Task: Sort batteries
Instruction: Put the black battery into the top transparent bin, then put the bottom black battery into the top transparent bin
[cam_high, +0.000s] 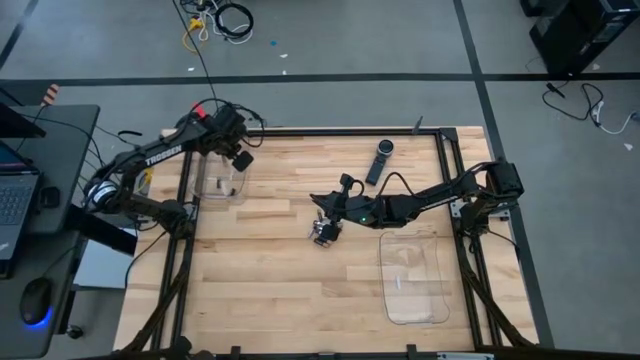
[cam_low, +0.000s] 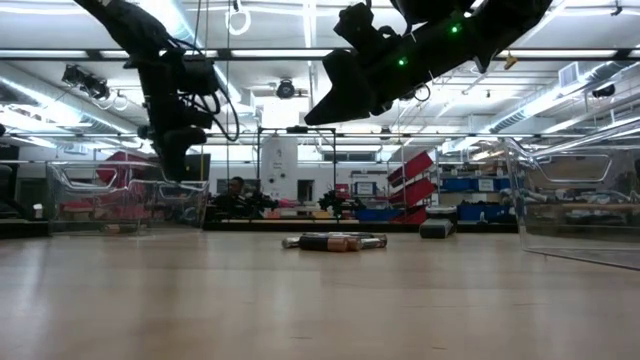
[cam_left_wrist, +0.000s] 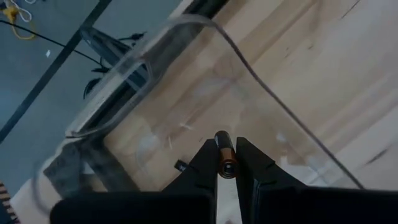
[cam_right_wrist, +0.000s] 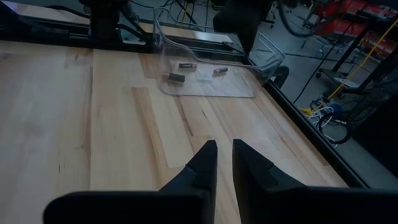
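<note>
My left hand (cam_left_wrist: 227, 163) pinches a battery (cam_left_wrist: 224, 160) — copper-banded, dark-bodied — above the clear bin (cam_left_wrist: 186, 74); my right hand (cam_right_wrist: 224, 163), fingers narrow and empty, hangs over more batteries (cam_high: 323, 232) mid-tabletop (cam_high: 270, 290).

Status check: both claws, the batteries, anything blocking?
Left claw shut on a battery, over the clear tray. Right claw empty, above the battery pile mid-table. Black remote lies clear of both.

Open tabletop (cam_high: 260, 290) is left before the battery pile (cam_high: 322, 233), which is flanked by the right tray (cam_high: 413, 277) and the remote (cam_high: 379, 160) behind.
</note>
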